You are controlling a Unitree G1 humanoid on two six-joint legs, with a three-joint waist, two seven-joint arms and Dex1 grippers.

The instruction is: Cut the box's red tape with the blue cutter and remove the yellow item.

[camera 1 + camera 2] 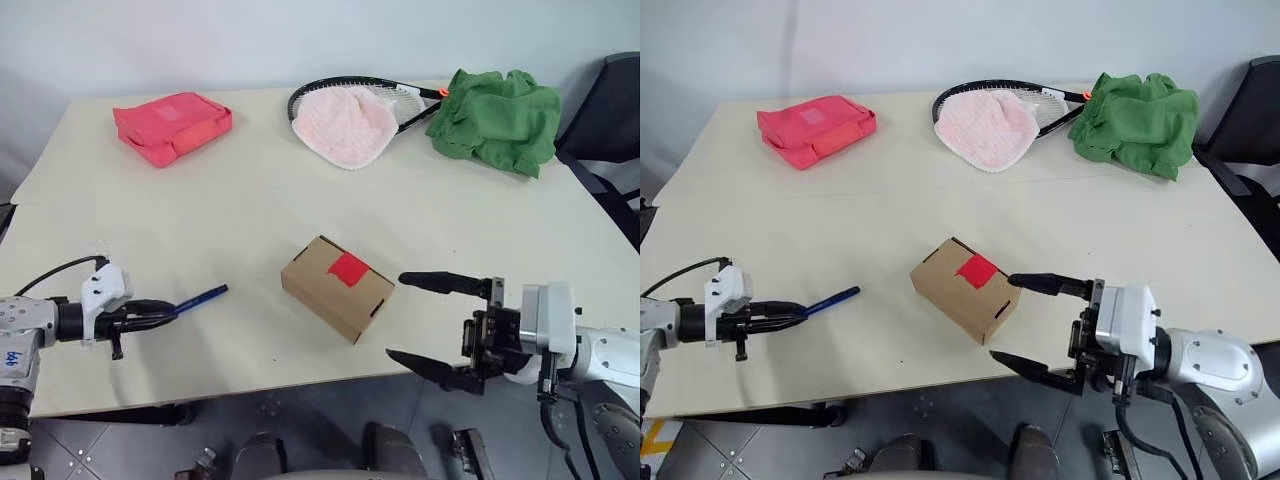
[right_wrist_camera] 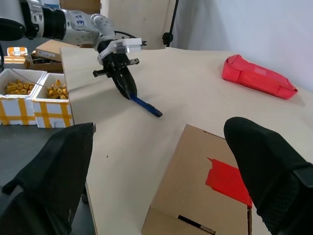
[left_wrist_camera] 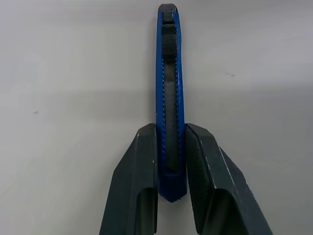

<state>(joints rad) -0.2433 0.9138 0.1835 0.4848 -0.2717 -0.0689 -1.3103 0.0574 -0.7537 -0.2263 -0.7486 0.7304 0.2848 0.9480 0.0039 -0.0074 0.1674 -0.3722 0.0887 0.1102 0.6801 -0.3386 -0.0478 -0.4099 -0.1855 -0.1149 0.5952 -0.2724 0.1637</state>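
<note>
Left wrist view: the left claw point(image 3: 171, 161) has its two fingers point(image 3: 139, 171) pressed against the sides of the blue cutter point(image 3: 170, 98), gripping its rear end; the body runs forward over the bare table point(image 3: 73, 98), slider and dark tip pointing away. Head views place this cutter point(image 1: 200, 297) low on the table's left side, well apart from the box point(image 1: 337, 287), which sits near the front edge with the red tape point(image 1: 348, 268) across its top seam. The right claw point(image 1: 440, 325) hovers just beside the box's right end, fingers spread wide, holding nothing.

Handling, as judged: the cutter is a stiff, slim, light plastic stick, likely smooth, so a hold at the tail could let it pivot when the tip meets tape. The box is light cardboard that will slide or dent unless braced at its side walls. The tape is thin and small.

Not visible: the yellow item, presumably shut inside the box. Whether a blade is extended cannot be told. Beyond lie a pink pouch point(image 1: 172, 126), a racket point(image 1: 400, 98) under a pale pink cloth point(image 1: 345, 125), and a green cloth point(image 1: 497, 118), none part of the task.
</note>
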